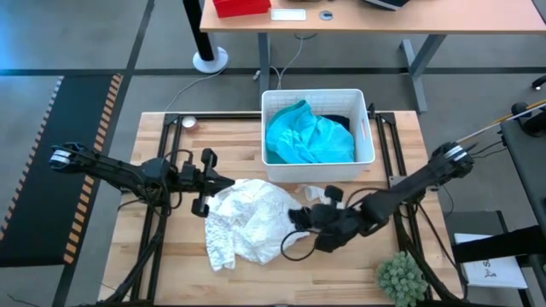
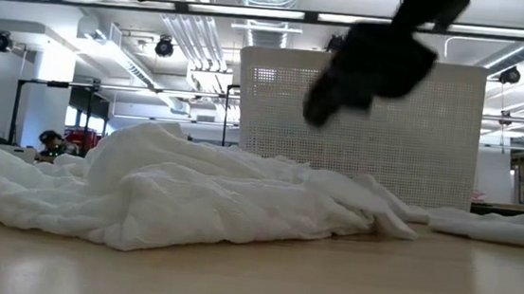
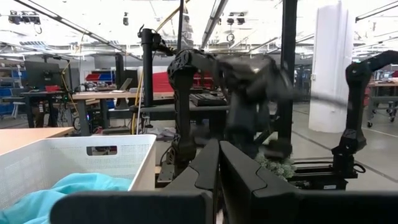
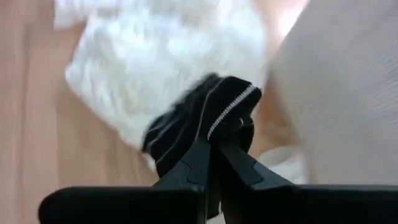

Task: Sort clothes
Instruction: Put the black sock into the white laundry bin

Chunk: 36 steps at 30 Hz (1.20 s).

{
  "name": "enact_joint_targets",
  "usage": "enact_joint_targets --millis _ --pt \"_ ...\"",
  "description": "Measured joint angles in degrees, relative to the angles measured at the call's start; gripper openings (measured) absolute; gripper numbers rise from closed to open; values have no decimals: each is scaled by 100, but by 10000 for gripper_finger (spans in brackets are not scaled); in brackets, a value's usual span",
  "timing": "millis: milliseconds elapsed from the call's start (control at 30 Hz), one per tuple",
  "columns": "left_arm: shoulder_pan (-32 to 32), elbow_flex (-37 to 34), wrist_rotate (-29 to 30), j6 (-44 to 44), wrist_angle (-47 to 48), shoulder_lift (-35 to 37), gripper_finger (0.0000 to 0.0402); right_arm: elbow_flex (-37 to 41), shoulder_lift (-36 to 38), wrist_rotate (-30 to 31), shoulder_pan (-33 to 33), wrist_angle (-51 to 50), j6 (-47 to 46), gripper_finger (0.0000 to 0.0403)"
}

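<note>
Now right tool (image 4: 214, 146) clamped on black striped garment (image 4: 186, 121), above white lacy garment (image 1: 247, 217), left tool (image 3: 217, 168) closed empty.

The wooden bench (image 1: 171, 256) carries a white perforated bin (image 1: 369, 145) at its far middle. A white lacy garment (image 1: 247, 222) lies crumpled on the bench in front of the bin. A small green plant (image 1: 401, 277) stands at the near right corner.
</note>
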<state>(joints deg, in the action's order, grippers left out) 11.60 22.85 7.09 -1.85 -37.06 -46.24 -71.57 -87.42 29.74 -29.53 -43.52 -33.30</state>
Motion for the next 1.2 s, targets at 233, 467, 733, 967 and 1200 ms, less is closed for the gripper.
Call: enact_joint_targets --millis 233,467,733,967,1200 --pt "0 0 0 0 4 0 0 -916 550 1608 -56 -1096 361 2" --pt "-1 0 1 1 9 0 0 -1658 946 2911 193 -1372 1340 1" --pt "-2 0 1 25 40 -2 0 -1838 1332 3344 1025 -1447 1982 0" --pt "-1 0 0 25 42 -2 0 -1803 1257 3324 1873 -2671 1456 0" --pt "0 0 0 26 30 -2 0 -1465 1031 2119 2507 -3163 1034 15"
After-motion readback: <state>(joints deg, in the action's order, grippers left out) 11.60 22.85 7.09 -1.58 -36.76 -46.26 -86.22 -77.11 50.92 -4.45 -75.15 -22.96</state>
